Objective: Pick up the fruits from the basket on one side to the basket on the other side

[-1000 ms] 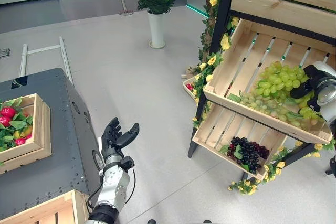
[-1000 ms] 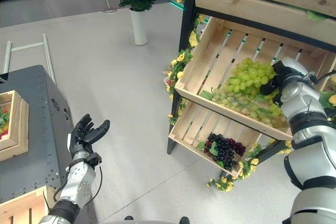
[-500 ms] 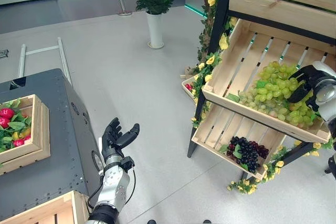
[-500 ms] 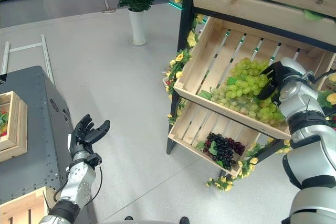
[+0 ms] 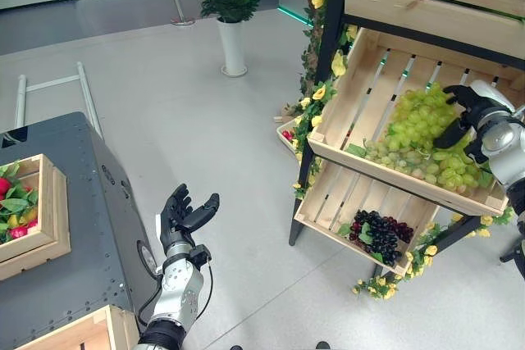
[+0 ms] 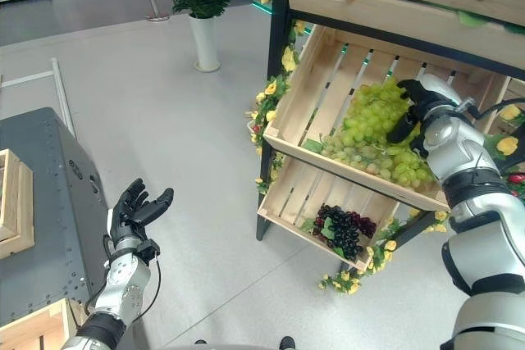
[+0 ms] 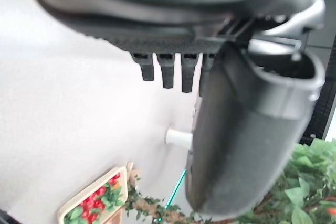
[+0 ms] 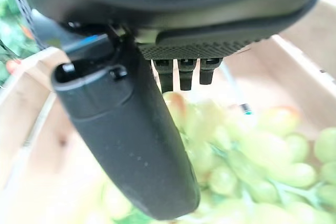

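A big bunch of green grapes (image 5: 420, 119) lies in the slanted upper crate (image 5: 361, 96) of the wooden shelf, with a second, paler bunch (image 5: 406, 157) below it. My right hand (image 5: 466, 112) rests on the bunch's far right side, open, fingers spread over the grapes (image 8: 247, 156). Dark grapes (image 5: 379, 234) sit in the lower crate. My left hand (image 5: 184, 215) hangs open, palm facing right, beside the dark cabinet (image 5: 90, 219). On that cabinet stands a wooden crate (image 5: 45, 235) of red fruit and leaves.
A potted plant (image 5: 228, 14) stands on the floor at the back. Yellow flower garlands (image 5: 316, 104) wrap the shelf's black post. A small box of red fruit (image 5: 289, 130) sits on the floor behind the shelf. Another wooden crate (image 5: 82, 335) is at the lower left.
The camera has shifted, sliding the whole scene left. My right hand has moved a little up the grape bunch toward the crate's back. The left hand is unchanged.
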